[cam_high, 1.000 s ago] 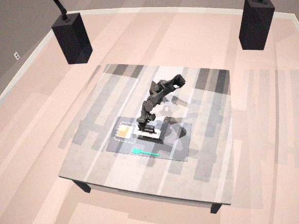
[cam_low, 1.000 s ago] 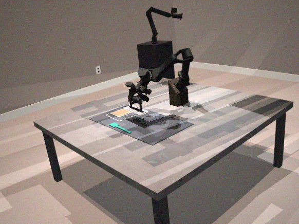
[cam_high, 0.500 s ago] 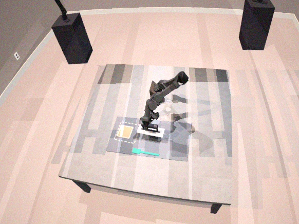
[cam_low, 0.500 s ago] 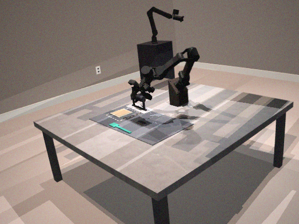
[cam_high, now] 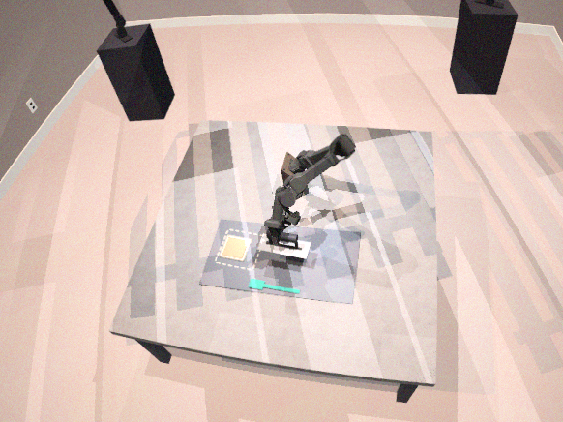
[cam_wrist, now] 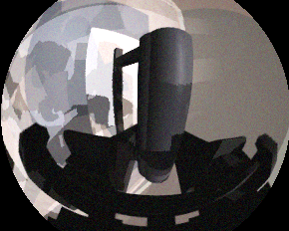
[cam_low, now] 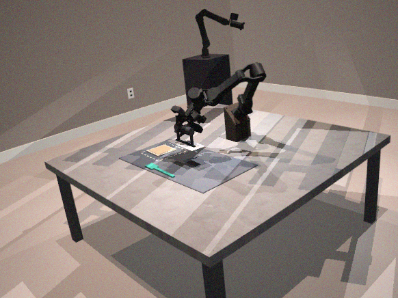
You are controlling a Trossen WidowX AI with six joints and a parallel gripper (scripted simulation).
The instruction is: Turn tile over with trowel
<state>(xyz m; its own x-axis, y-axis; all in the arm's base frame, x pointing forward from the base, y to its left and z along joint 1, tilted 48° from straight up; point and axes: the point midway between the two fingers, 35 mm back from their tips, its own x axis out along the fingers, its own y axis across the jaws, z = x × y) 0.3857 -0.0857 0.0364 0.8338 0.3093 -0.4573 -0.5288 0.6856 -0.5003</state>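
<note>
A tan square tile (cam_high: 234, 248) (cam_low: 161, 150) lies flat inside the dashed outline (cam_high: 232, 263) at the left end of the grey mat (cam_high: 334, 271) (cam_low: 219, 174). Its upper face looks plain. My gripper (cam_high: 275, 237) (cam_low: 184, 138) stands just right of the tile, low over the white rectangular blade of the trowel it holds. It is shut on the thick dark handle of the small trowel (cam_wrist: 164, 96) (cam_high: 289, 238). A teal trowel-shaped tool (cam_high: 273, 287) (cam_low: 160, 170) lies loose on the mat's front edge.
The arm's base stands on a brown block (cam_low: 237, 126) at the table's back middle. Two dark pedestals (cam_high: 135, 73) (cam_high: 481, 44) with camera arms stand on the floor behind the table (cam_high: 290, 339).
</note>
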